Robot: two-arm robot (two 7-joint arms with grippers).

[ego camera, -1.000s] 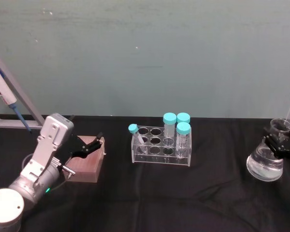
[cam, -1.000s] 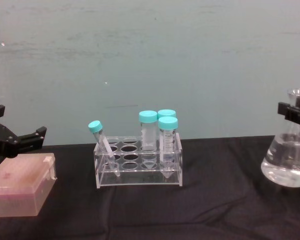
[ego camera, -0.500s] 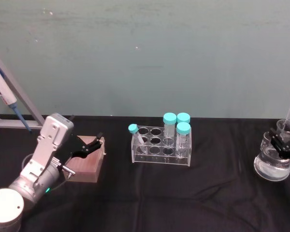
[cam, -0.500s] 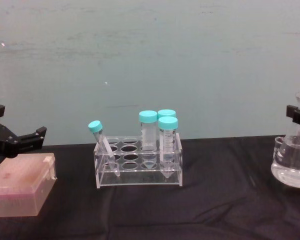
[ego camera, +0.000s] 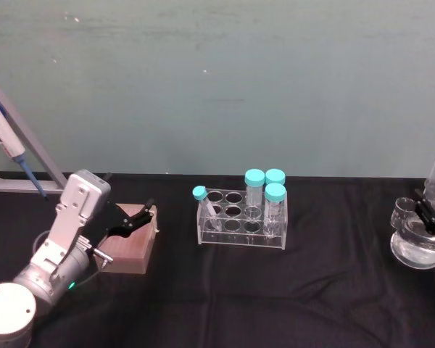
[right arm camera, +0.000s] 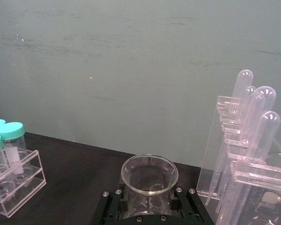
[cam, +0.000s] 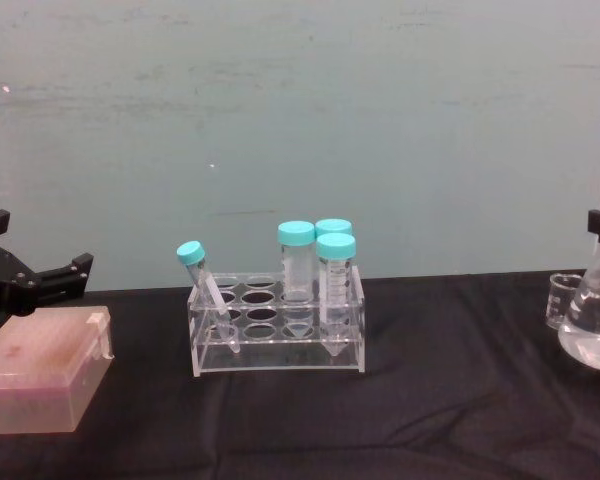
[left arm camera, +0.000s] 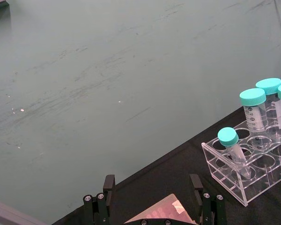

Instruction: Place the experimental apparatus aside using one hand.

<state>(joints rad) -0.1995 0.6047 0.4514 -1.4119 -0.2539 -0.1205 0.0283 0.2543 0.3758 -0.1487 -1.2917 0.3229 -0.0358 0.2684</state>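
The flask (ego camera: pixel 417 246), clear liquid in its wide base, sits at the far right of the black surface (ego camera: pixel 275 290), and the right hand (ego camera: pixel 433 215) is clamped on its neck. From the right wrist you look at a slant down into the flask's open mouth (right arm camera: pixel 149 175), with the black jaws closed on the neck just below the rim. A small beaker (cam: pixel 561 300) stands just beside the flask on its inner side, and the tall acrylic stand (right arm camera: pixel 234 154) with its round-topped tubes rises just beyond the flask. In the chest view the flask (cam: pixel 595 325) shows at the right edge, its base down at the surface. Mid-surface, well apart from all that, is the clear rack (ego camera: pixel 241 221) of teal-capped tubes. Over on the left, the left hand (ego camera: pixel 134 220) hovers above a brown box (ego camera: pixel 128 247), fingers spread and gripping nothing.
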